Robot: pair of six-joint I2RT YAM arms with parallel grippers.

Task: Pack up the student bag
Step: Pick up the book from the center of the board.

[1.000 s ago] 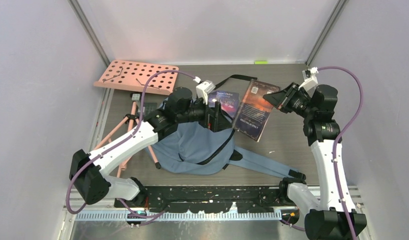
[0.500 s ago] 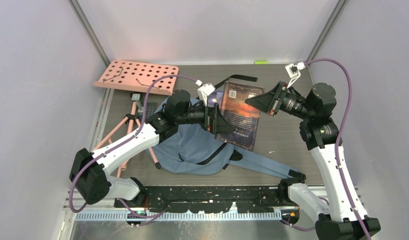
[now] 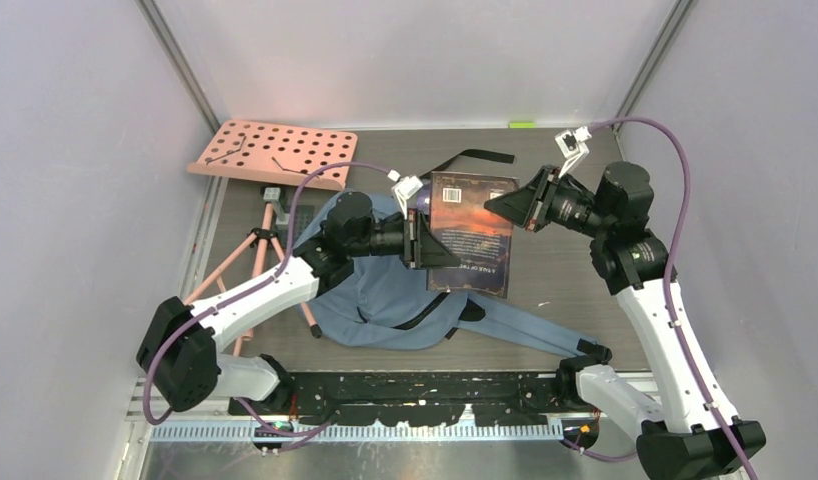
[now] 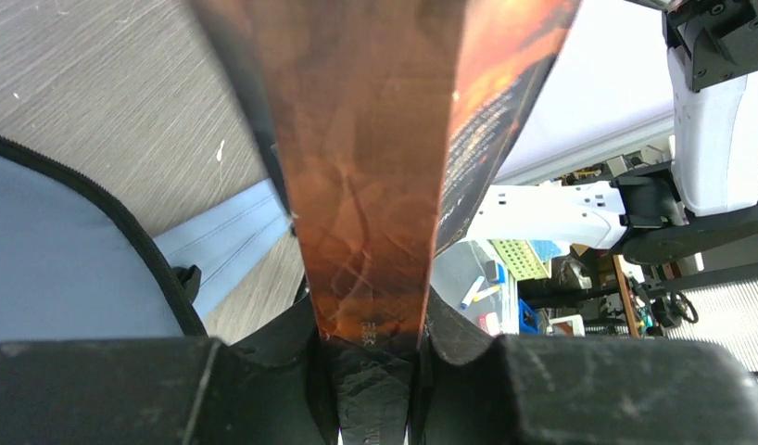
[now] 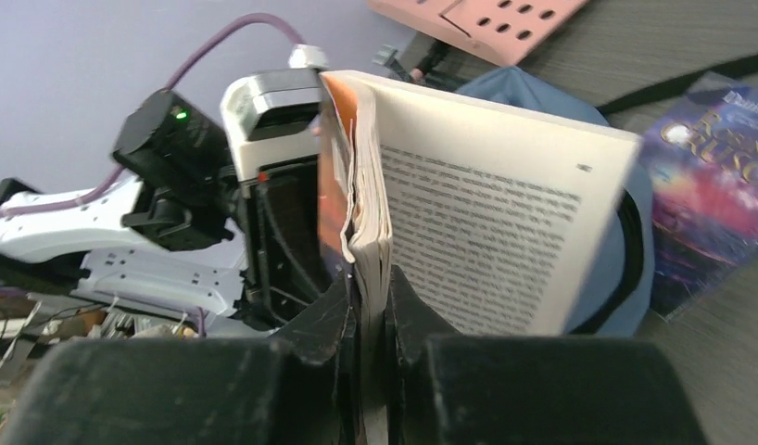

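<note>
Top external | left gripper (image 3: 435, 248) + right gripper (image 3: 497, 205) clamp book (image 3: 475, 235)

The only lettering I can make out from here is on the purple book (image 5: 704, 176). In the right wrist view its cover carries big gold capitals that read as "CRUSO", cut off by the frame edge, under a smaller line starting with "D". The held book (image 3: 471, 232) has white print on its dark back cover and black lines on an open page (image 5: 486, 232), all too small or blurred for me to read.
</note>
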